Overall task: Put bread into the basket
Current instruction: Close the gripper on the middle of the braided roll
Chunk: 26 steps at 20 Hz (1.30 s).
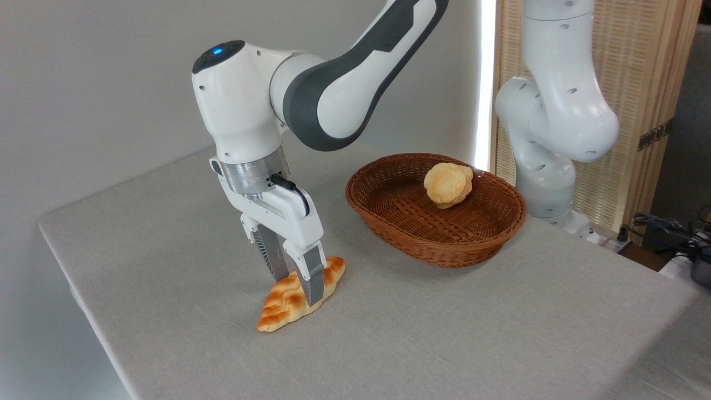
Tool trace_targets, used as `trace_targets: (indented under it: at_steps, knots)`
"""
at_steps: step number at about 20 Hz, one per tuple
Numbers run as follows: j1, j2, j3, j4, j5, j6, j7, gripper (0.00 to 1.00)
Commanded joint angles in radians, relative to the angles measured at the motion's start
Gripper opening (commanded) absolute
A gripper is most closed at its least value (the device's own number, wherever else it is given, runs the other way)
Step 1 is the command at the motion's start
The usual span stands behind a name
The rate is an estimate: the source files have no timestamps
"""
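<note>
The arm is seen reaching in from the upper right, its dark-banded elbow link carried high and the wrist section turned straight down, so that the claw [297,283] is pointed at the surface [500,333] from above. A blue light is shown on the cap of the wrist joint. The two fingers are set astride the bread [283,305], one on the far side and one on the near side of its middle, and the loaf is left loose between them while its underside is rested on the cloth. The braided loaf is laid slantwise, one pointed end toward 7 o'clock and the other toward 1 o'clock. From the loaf, the basket [444,244] is found well apart toward 2 o'clock, and a round pale bun [447,184] is held inside it against the far wall. The arm's white base column is stood behind the basket at 1 o'clock.
</note>
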Motion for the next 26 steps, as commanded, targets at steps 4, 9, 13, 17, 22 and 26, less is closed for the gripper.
trace_targets:
  at_steps: [4,9,13,17,22,26]
  knots:
    - [-0.007,0.010,0.009,-0.005,0.012,0.018,0.005,0.99]
    - [-0.005,0.013,0.012,-0.005,0.011,0.017,0.009,0.91]
    - [-0.007,0.032,0.010,-0.005,0.012,0.018,0.012,0.58]
    - [-0.007,0.027,0.010,-0.005,0.012,0.017,0.010,0.58]
    - [-0.011,0.024,0.003,-0.005,0.009,0.049,0.013,0.59]
    - [-0.010,0.030,0.004,-0.004,0.011,0.052,0.015,0.59]
